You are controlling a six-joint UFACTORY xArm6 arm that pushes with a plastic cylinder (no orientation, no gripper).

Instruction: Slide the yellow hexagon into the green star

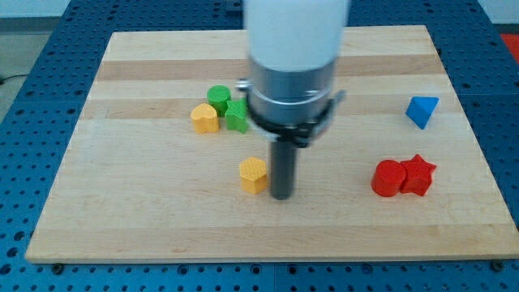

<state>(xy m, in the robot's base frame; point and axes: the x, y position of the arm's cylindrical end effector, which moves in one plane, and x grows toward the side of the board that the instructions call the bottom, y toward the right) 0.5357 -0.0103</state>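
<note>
My tip (281, 195), the blunt end of a straight dark rod with no claw to open or clench, rests on the pale wooden board (146, 227), holding nothing; the yellow hexagon (254, 174), a small matte faceted block, sits just beside it toward the view's left, perhaps touching; up and left of my tip stands the green star (237, 116), touching a green cylinder (218, 97) and close to a rounded yellow block (205, 118); bare wood lies between hexagon and star; well right of my tip a red cylinder (388, 178) and red star (418, 174) touch; a blue triangular block (422, 110) lies near the board's right edge.
</note>
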